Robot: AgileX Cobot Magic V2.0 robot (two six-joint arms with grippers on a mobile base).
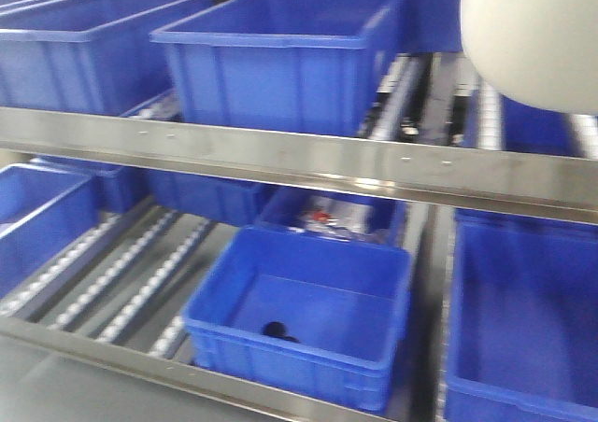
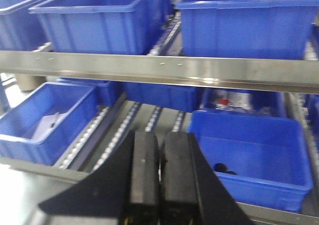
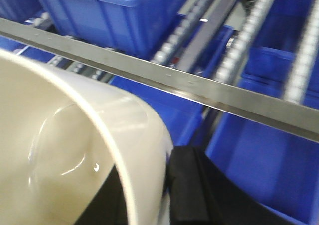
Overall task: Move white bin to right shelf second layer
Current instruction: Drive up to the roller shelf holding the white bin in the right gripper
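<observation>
The white bin (image 1: 533, 35) hangs at the top right of the front view, above the roller rails of the right shelf second layer (image 1: 486, 114). In the right wrist view its glossy cream wall (image 3: 65, 150) fills the lower left. My right gripper (image 3: 154, 177) is shut on that wall, with one black finger inside and the other finger (image 3: 192, 185) outside. The shelf's steel front rail (image 3: 199, 88) runs diagonally just beyond the bin. My left gripper (image 2: 159, 143) is shut with nothing between its fingers, and it sits low in front of the rack.
Blue crates (image 1: 280, 58) stand on the upper level to the left of the bin. Below, an open blue crate (image 1: 308, 310) holds a small dark item, another crate (image 1: 523, 319) sits at the right, and bare roller lanes (image 1: 121, 273) run at the left.
</observation>
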